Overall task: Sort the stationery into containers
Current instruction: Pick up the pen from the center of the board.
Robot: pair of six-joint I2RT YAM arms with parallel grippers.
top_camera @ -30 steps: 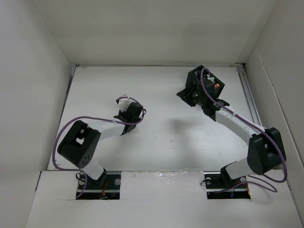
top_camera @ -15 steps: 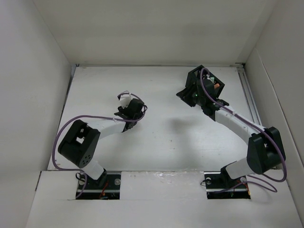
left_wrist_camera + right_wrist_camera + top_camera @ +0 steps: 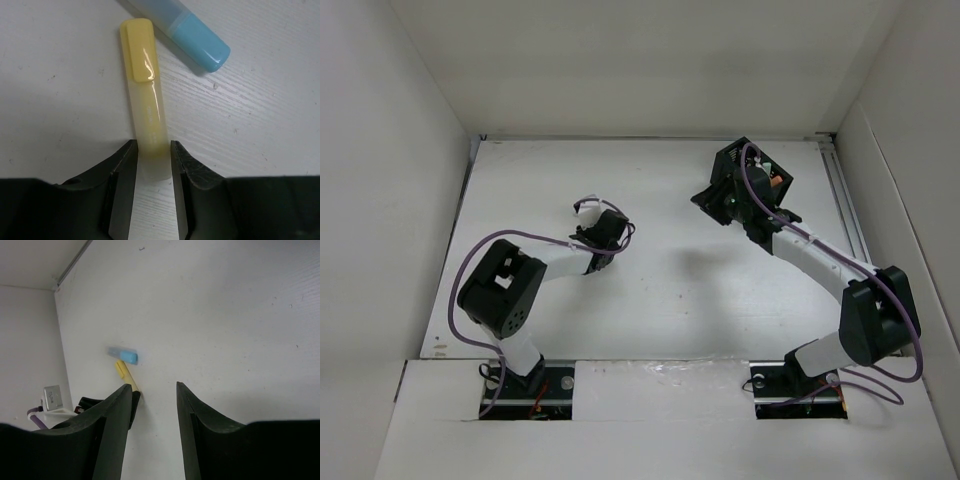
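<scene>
My left gripper is clenched on the yellow highlighter. A matte black finger presses each side of its frosted, see-through barrel. The rounded pale yellow cap, with its flat glossy clip, sticks out well past my fingertips. The highlighter lies flat on the white table, which has a fine ridged grain.

Just beyond the yellow cap a pale blue highlighter lies crosswise. It has a smooth opaque cap on a cloudy body. I cannot tell whether it touches the yellow highlighter.

My right gripper hangs well apart from the yellow highlighter and faces it. Its two broad black fingers are spread with nothing between them.

The black mesh organizer is boxy and stands far to the right of the yellow highlighter. It sits just behind my right wrist, with a bit of orange showing inside.
</scene>
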